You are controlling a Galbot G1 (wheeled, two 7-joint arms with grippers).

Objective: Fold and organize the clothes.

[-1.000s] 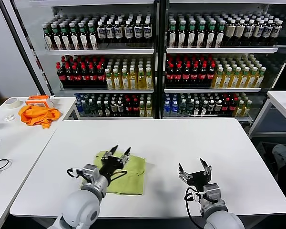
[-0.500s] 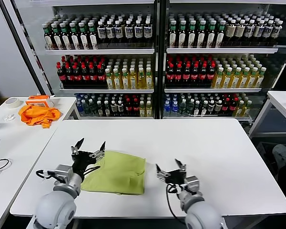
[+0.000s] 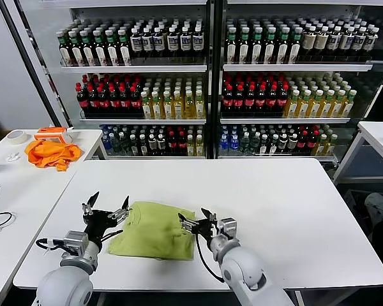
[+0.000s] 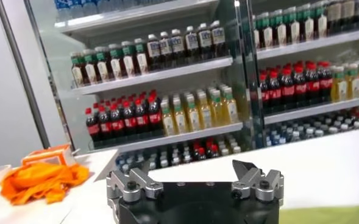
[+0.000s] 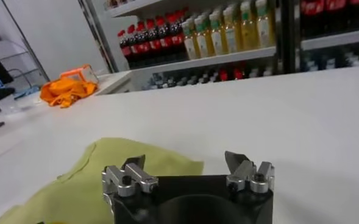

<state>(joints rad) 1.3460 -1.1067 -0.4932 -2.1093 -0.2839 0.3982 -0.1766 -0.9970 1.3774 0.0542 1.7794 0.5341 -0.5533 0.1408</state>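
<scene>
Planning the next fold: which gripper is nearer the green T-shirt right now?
Right, narrowly. The right gripper hangs open over the right edge of the folded lime-green T-shirt. The left gripper is open just off its left edge, above the white table.

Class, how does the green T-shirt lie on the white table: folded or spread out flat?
Folded. The T-shirt forms a compact block, sleeves tucked away, with a layered edge showing.
</scene>
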